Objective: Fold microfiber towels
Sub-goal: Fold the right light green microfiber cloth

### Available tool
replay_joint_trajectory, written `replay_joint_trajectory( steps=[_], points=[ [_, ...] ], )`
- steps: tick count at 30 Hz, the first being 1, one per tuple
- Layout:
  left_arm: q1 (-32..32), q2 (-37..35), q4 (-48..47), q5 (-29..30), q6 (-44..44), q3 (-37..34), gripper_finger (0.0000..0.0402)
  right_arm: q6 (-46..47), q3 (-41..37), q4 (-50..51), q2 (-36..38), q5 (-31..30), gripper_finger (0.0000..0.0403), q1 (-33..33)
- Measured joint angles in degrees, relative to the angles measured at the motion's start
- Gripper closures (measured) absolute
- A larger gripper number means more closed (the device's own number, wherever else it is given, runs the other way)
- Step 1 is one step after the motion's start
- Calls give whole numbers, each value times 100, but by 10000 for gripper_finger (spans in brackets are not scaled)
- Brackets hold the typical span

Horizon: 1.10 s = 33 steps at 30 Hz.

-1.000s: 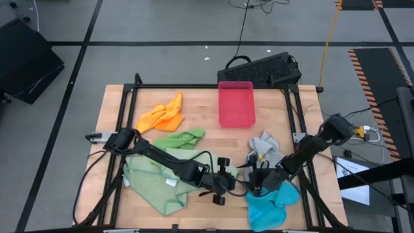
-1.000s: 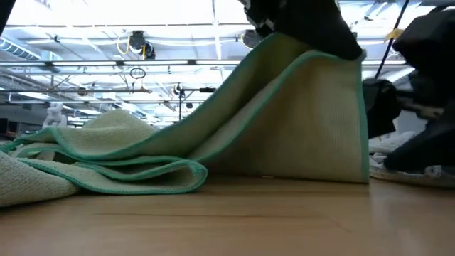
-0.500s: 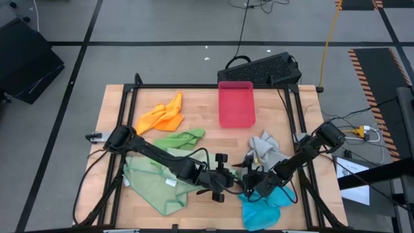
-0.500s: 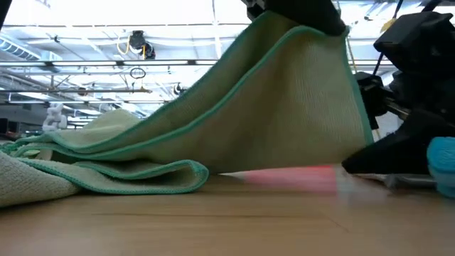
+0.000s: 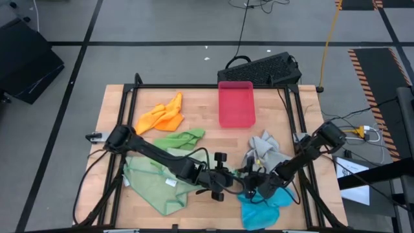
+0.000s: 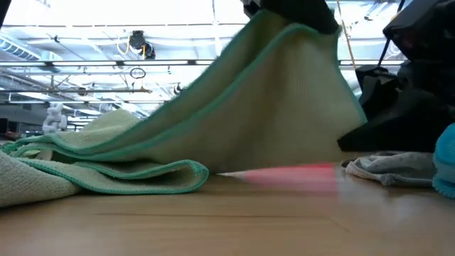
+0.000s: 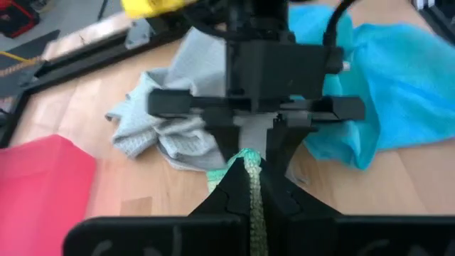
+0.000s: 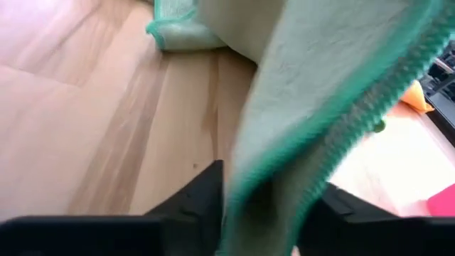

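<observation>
Right gripper [image 5: 253,184] has closed in beside the left gripper [image 5: 228,182], whose fingers stay clenched on the raised sage towel [image 6: 284,107]; right fingers apparently grasping the hem, suggesting a two-handed hold for folding.

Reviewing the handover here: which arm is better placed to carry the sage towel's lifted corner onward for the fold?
Left, probably. The left gripper is shut on the sage towel, holding its corner up off the table. The right gripper faces it with that edge between its fingers, but a firm grip can't be confirmed.
</observation>
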<state>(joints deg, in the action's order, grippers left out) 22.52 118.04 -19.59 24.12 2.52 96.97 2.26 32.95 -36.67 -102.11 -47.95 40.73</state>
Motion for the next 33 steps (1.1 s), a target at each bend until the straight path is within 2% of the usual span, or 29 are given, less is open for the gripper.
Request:
replay_joint_trajectory(
  steps=[4,8,12,15,21,28,30,33],
  points=[
    [0,-205,-124,103,48,0,390,-79,0,41,275,2,348,4],
    [11,-458,-154,118,338,0,396,-493,-2,194,905,7,395,4],
    [-13,-736,-160,102,637,0,391,-964,-2,362,1882,5,393,-28],
    [-75,-1058,-199,-138,851,0,395,-1297,-2,487,2724,5,397,-106],
    [-329,-1905,-31,-331,1659,0,393,-1849,192,653,4047,165,399,-517],
    [-1191,-2572,264,-774,2144,0,393,-2955,1261,1049,4647,615,401,-1400],
    [-1549,-2663,455,-1132,2116,0,394,-3029,1739,1541,4675,617,401,-1666],
    [-2011,-2713,749,-2038,1730,1,397,-2932,2479,2496,4658,869,402,-2004]
  ],
)
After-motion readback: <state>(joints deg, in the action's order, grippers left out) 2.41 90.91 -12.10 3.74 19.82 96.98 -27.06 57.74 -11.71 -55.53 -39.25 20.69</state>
